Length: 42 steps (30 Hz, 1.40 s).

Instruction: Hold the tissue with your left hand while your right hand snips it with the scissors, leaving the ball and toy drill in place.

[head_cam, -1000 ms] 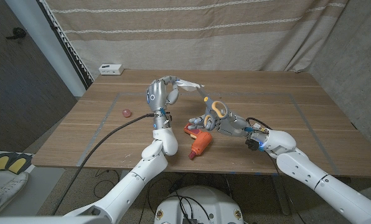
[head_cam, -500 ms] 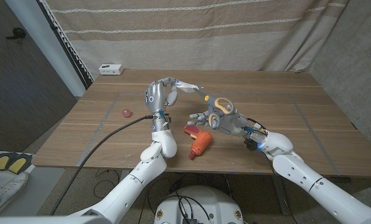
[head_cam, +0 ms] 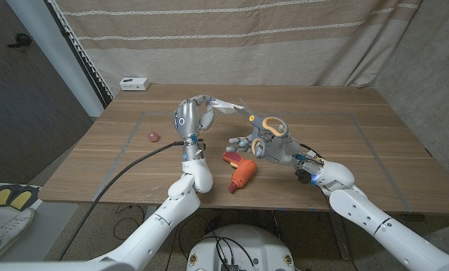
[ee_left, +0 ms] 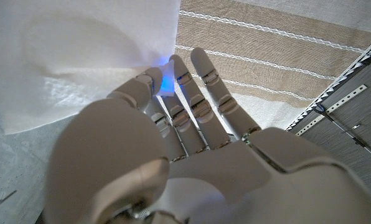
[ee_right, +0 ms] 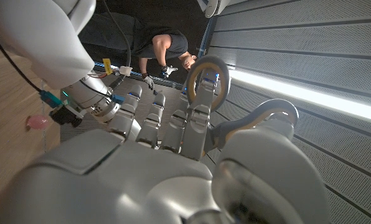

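Left hand [head_cam: 191,115] is raised above the worktop [head_cam: 345,150], pinching the white tissue [head_cam: 226,105] between thumb and fingers. Right hand [head_cam: 264,142] grips the orange-handled scissors [head_cam: 266,126] just beside the tissue's free end. Toy drill [head_cam: 240,172] lies below them, ball [head_cam: 153,137] well apart. No writing is readable.

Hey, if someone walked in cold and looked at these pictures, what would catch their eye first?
Probably the white tissue held up above mid-table by the left hand, with the right hand raising orange-handled scissors to it. Next, the orange toy drill lying near the front edge, and the small pink ball off to the left.
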### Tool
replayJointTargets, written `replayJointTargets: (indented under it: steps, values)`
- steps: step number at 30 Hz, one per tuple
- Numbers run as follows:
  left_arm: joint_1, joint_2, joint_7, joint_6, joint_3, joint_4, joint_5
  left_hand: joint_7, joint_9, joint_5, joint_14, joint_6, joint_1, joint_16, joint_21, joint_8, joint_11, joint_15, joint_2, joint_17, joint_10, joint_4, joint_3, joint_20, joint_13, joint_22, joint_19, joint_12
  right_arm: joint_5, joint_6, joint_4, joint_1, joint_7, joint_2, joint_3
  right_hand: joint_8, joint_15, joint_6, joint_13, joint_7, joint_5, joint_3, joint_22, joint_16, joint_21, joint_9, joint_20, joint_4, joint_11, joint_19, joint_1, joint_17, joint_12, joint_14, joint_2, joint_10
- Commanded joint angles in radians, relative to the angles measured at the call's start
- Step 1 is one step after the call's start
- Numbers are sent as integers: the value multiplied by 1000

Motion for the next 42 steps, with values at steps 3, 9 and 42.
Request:
replayJointTargets:
  steps: [3, 9, 42]
  values:
    - [11, 5, 0, 18, 3, -30, 27, -5, 5, -3, 12, 9, 7, 5, 7, -2, 0, -44, -10, 4, 13, -2, 1, -77, 3, 2, -8, 0, -4, -3, -12, -8, 11, -3, -13, -26, 20, -40, 3, 5, -4, -3, 1, -2, -5, -4, 1, 8, 10, 5, -24, 2, -16, -10, -4, -25]
    - [6, 18, 0, 47, 22, -47, 43, -4, 6, -2, 12, 10, 8, 5, 8, 0, 0, -44, -10, 4, 15, -3, 2, -77, 3, 2, -8, -1, 1, -2, -13, -12, 20, -2, -17, -47, 31, -71, 3, 1, -4, 1, 1, -6, -6, -7, 1, 10, 14, 4, -31, 2, -26, -19, -4, -44]
    - [-19, 81, 0, 73, 79, -71, 69, -10, 19, 1, 12, 9, 9, 5, 10, 10, 0, -44, -13, 4, 16, -2, 6, -75, 7, 1, -12, -4, -62, -1, 8, 8, -44, -13, -35, -64, 43, -71, 4, 11, 2, 16, 1, -3, -5, -11, 1, 0, 29, 10, -16, -1, -35, -10, 2, -49]
